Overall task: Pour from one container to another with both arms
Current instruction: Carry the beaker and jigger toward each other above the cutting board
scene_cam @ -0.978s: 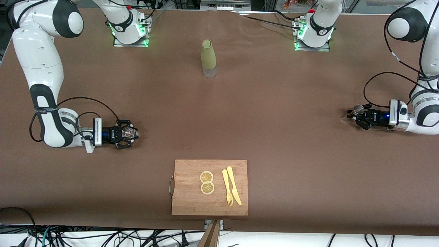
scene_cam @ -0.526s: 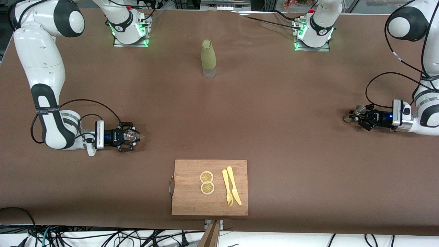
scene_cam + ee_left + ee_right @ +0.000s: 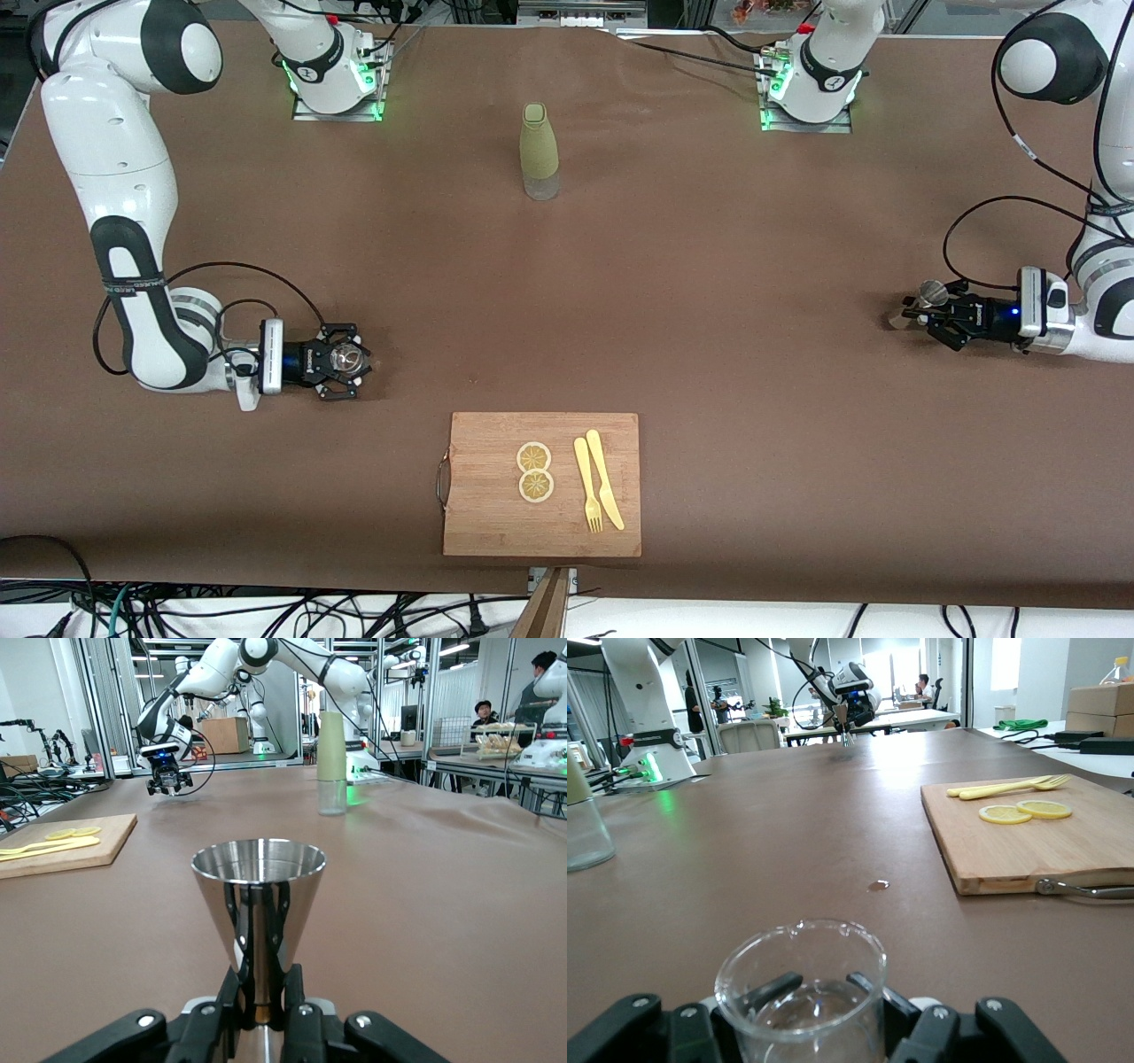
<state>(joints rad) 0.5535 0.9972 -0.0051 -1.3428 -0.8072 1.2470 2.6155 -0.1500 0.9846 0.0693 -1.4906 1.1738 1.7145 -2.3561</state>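
Left claw (image 3: 921, 306), low over the worktop (image 3: 709, 310) at the left arm's end, is clenched on a steel measuring cup (image 3: 258, 904): a polished cone, wide mouth up, upright, narrowing to a stem pinched between the two fingers (image 3: 297, 1014). Its wall mirrors the claw's dark fingers. In the front view the cup (image 3: 930, 290) shows as a small grey disc at the claw's tip.

Right claw (image 3: 347, 361), low over the worktop at the right arm's end, grasps a clear glass beaker (image 3: 802, 992): round, thin-walled, upright, with a small pour lip on the rim; whether it holds liquid I cannot tell. From the front camera the beaker (image 3: 342, 359) reads as a glassy circle between the black fingers.

Outward from the claws: one bottle (image 3: 539, 151) stands upright midway between the two bases, farther from the front camera than either claw; olive-green sleeve over the upper body, clear base, capped.

One wooden cutting board (image 3: 496, 523) lies near the worktop's front edge, between the arms' ends, with a metal handle on the end toward the right arm. On it: two lemon slices (image 3: 535, 471), touching, and beside them one yellow fork (image 3: 586, 485) and one yellow knife (image 3: 605, 478), side by side.

A small wet spot (image 3: 878, 886) sits on the worktop between the beaker and the board.
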